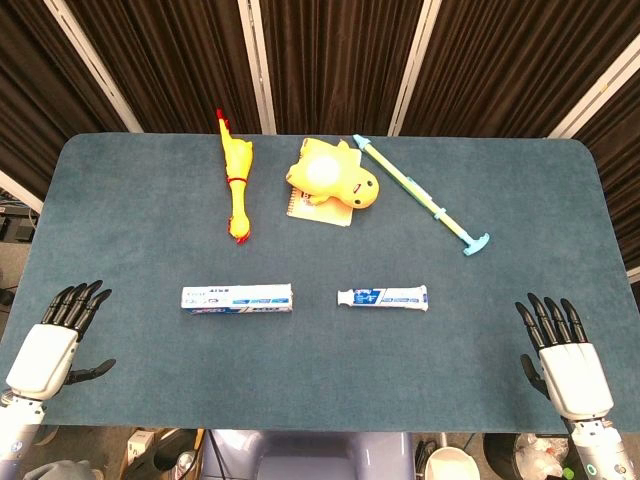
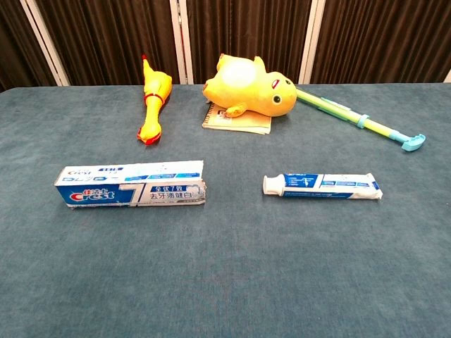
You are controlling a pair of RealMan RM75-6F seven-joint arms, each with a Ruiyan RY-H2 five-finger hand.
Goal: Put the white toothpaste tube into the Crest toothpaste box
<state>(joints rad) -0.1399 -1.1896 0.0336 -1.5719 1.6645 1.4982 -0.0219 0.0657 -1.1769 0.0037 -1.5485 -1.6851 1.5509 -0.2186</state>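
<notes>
The white toothpaste tube lies flat right of the table's middle, cap pointing left. The Crest box lies flat to its left, its ragged open end facing the tube across a gap. My left hand hovers over the table's near left corner, fingers spread, holding nothing. At the near right corner my right hand hovers the same way, empty. Both hands are far from the tube and the box, and the chest view shows neither hand.
Along the back of the blue table lie a yellow rubber chicken, a yellow plush duck on a small notebook, and a long green-blue toy stick.
</notes>
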